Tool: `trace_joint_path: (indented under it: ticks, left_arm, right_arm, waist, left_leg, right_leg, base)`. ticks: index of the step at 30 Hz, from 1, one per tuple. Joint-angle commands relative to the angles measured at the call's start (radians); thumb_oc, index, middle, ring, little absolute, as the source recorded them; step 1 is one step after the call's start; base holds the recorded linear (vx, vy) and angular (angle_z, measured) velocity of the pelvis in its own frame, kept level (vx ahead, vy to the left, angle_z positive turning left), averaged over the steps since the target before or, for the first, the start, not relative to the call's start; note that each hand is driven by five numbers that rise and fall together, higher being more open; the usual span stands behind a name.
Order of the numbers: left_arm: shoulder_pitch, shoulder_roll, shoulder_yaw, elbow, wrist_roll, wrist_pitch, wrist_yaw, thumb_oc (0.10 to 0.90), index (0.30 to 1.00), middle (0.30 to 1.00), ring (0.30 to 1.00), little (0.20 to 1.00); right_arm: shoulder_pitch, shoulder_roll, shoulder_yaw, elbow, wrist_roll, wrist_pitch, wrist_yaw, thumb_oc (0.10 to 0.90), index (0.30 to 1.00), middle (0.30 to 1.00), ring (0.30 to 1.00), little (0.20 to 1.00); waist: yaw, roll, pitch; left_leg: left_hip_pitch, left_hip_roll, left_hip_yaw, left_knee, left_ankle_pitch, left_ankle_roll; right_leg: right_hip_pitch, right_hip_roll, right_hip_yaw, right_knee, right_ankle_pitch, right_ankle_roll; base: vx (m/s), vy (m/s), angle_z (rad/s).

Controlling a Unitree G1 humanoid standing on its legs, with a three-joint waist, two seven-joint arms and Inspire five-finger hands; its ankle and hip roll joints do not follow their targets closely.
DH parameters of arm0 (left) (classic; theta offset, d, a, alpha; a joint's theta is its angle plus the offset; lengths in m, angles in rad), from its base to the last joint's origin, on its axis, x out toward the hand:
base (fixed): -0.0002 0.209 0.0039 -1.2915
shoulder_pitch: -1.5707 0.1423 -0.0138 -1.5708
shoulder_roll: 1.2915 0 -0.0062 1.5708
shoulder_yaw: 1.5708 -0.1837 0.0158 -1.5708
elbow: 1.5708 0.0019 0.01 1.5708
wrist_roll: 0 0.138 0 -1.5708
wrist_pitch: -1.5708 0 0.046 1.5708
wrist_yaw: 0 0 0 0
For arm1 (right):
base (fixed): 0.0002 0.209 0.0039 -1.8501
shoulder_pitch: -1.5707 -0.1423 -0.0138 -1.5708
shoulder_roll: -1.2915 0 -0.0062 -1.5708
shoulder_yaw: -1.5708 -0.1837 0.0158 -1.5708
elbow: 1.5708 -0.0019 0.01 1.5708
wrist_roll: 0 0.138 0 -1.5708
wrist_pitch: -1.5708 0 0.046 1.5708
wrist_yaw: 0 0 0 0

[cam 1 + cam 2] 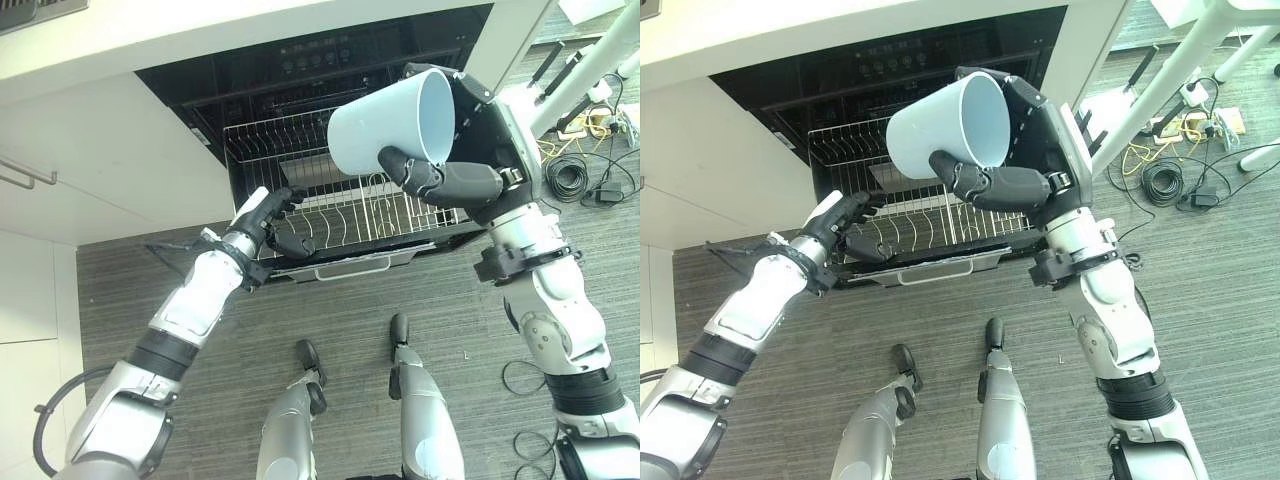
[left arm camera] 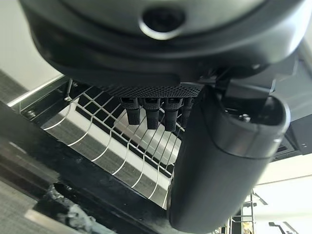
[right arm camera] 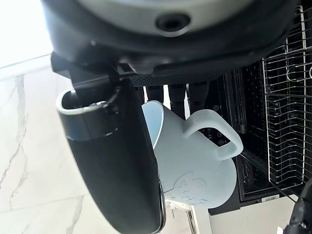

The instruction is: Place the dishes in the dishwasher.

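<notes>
I see one pale blue mug (image 1: 392,122), smooth, with a loop handle, gripped in my right hand (image 1: 470,150), fingers and thumb curled round it, lying on its side in the air above the far right of the wire rack (image 1: 330,200). The rack, thin metal tines, is pulled out of the open black dishwasher (image 1: 300,60). My left hand (image 1: 268,222) hovers open over the rack's near left part. White cabinets (image 1: 90,170) flank it; grey ribbed carpet (image 1: 400,290) lies below.
</notes>
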Motion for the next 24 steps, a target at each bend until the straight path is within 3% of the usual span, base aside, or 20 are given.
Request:
trace_joint_path:
  ticks: [1,2,4,7,9,18,24]
  left_arm:
    - [-0.026,0.053,-0.05,0.018,0.012,0.134,-0.184,0.8,0.9,0.9,0.9,0.9]
    - [-0.034,0.047,-0.061,0.035,-0.001,0.196,-0.286,0.8,0.9,0.9,0.9,0.9]
    - [-0.037,0.036,-0.075,0.059,0.081,0.236,-0.373,0.8,0.9,0.9,0.9,0.9]
    - [-0.06,0.04,-0.104,0.116,0.137,0.214,-0.381,0.8,0.9,0.9,0.9,0.9]
    - [-0.067,0.04,-0.123,0.14,0.217,0.236,-0.471,0.8,0.9,0.9,0.9,0.9]
    - [-0.045,-0.005,-0.238,0.182,0.523,0.269,-1.046,0.8,0.9,0.9,0.9,0.9]
    - [-0.033,-0.016,-0.273,0.208,0.512,0.247,-1.157,0.8,0.9,0.9,0.9,0.9]
  right_arm:
    - [-0.091,0.013,-0.027,-0.127,0.004,-0.077,0.005,0.4,0.3,0.3,0.3,0.3]
    - [-0.098,0.01,-0.023,-0.126,0.007,-0.075,0.004,0.4,0.3,0.3,0.3,0.3]
    - [-0.1,0.012,-0.017,-0.122,0.005,-0.077,0.013,0.4,0.3,0.3,0.3,0.3]
    - [-0.116,0.001,0.001,-0.119,0.015,-0.068,-0.001,0.4,0.3,0.3,0.3,0.3]
    - [-0.11,0.001,-0.001,-0.117,0.019,-0.068,0.007,0.4,0.3,0.3,0.3,0.3]
    - [-0.111,0.003,0.002,-0.126,0.019,-0.052,0.015,0.4,0.3,0.3,0.3,0.3]
    - [-0.106,0.003,0.006,-0.116,0.019,-0.055,0.028,0.4,0.3,0.3,0.3,0.3]
  waist:
    - [-0.01,-0.005,-0.086]
    - [-0.013,-0.005,-0.084]
    - [-0.017,-0.003,-0.082]
    - [-0.02,-0.005,-0.083]
    - [-0.022,-0.005,-0.084]
    - [-0.049,-0.004,-0.075]
    - [-0.061,-0.003,-0.07]
  left_leg:
    - [0.035,0.019,-0.056,0.08,-0.221,-0.029]
    - [0.039,0.021,-0.052,0.08,-0.222,-0.029]
    - [0.041,0.022,-0.047,0.08,-0.224,-0.029]
    - [0.046,0.022,-0.044,0.08,-0.226,-0.028]
    - [0.048,0.025,-0.038,0.08,-0.225,-0.03]
    - [0.063,0.036,-0.005,0.08,-0.234,-0.033]
    - [0.076,0.036,0.007,0.08,-0.243,-0.033]
  right_leg:
    - [0.013,0.004,-0.01,0.142,-0.256,0.062]
    - [0.014,0.004,-0.009,0.142,-0.256,0.063]
    - [0.016,0.006,-0.008,0.142,-0.257,0.062]
    - [0.023,0.011,-0.003,0.142,-0.265,0.06]
    - [0.026,0.013,-0.005,0.142,-0.268,0.059]
    - [0.029,0.017,0.003,0.142,-0.275,0.056]
    - [0.036,0.019,0.01,0.142,-0.278,0.054]
  base:
    - [-0.02,0.013,0.03]
    - [0.0,0.0,0.0]
    - [0.0,0.038,-0.03]
    - [0.02,0.019,-0.08]
    - [0.03,-0.004,-0.06]
    - [0.02,0.006,-0.03]
    - [0.02,0.019,-0.02]
